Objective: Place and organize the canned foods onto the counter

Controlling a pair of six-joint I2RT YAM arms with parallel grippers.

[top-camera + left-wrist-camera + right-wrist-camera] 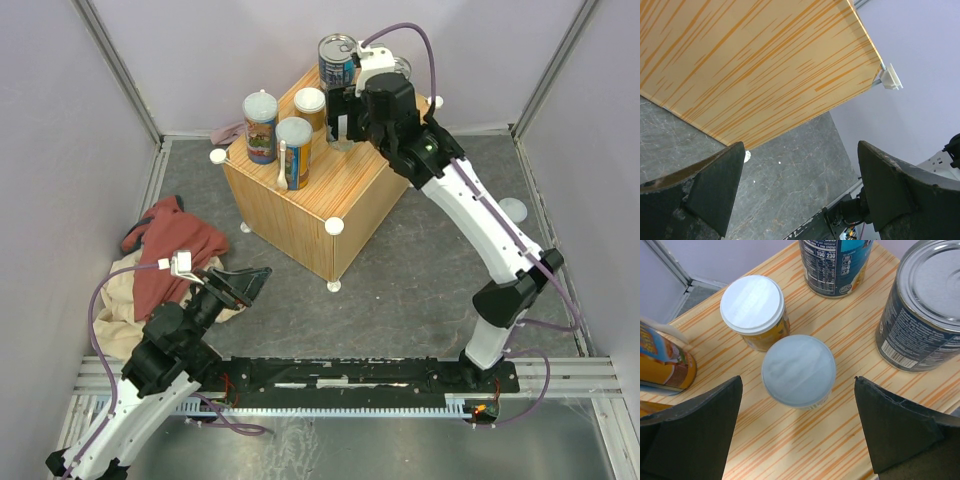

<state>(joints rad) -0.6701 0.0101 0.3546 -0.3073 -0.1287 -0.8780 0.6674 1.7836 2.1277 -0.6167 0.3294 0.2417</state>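
Table [420, 290]: dark grey, marbled surface. Counter [300, 225] stands on it, set cornerwise, on white round feet. Left of counter, toward the near side: red cloth [175, 250], crumpled, lying partly over a beige cloth [112, 315]. Right of counter, well apart, by the wall: one flat, pale round lid. Behind counter's left corner: pinkish cloth [226, 132], partly hidden.

Six cans stand on the counter [345, 195]. Two tall cans [294, 153] are at its left corner, with a short can [309, 103] behind them and a second short can [799, 371] just beside that (under the right gripper [347, 135]). Two ring-pull cans [337, 62] are at the far corner. A flat, pale round lid [513, 210] sits on the floor to the right, well apart, and the cloths [165, 255] lie to the left.
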